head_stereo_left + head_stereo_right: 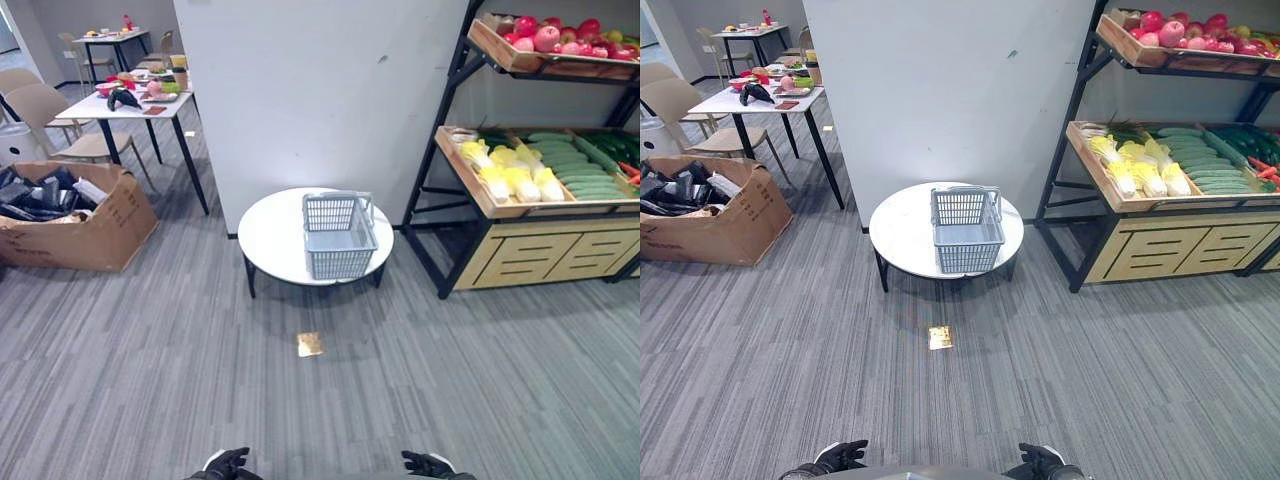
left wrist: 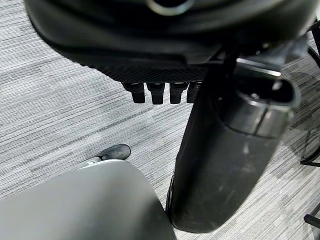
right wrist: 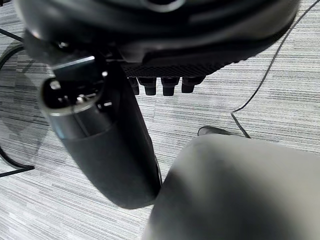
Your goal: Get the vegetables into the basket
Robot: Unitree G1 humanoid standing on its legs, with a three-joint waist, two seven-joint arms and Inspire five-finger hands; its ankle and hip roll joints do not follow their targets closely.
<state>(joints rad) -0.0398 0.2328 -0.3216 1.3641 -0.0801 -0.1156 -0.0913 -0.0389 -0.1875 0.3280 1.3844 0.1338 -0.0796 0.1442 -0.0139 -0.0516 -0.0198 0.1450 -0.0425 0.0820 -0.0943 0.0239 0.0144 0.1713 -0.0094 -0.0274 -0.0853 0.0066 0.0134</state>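
The basket [image 1: 339, 236] sits empty on the round white desk [image 1: 270, 235], against the grey wall, and the vegetables lie well apart from it on the middle shelf [image 1: 478, 195] of the rack to the right: yellow-white cabbages [image 1: 510, 170] at the near end, cucumbers [image 1: 575, 172] beside them. Apples [image 1: 550, 36] fill the top tray and are no part of this job. The left hand [image 1: 226, 463] and right hand [image 1: 428, 464] hang low at the bottom of the eye views, both holding nothing; in each wrist view the fingers [image 2: 157, 92] hang in a relaxed, slightly bent row with the thumb apart from them. The step in hand looks like the approach. It is best to walk toward the gap between desk and rack, stopping where the right arm reaches the cabbages and the basket is still in range, so that each vegetable needs only a short carry. A gold scrap [image 1: 310, 344] on the carpet lies in the path
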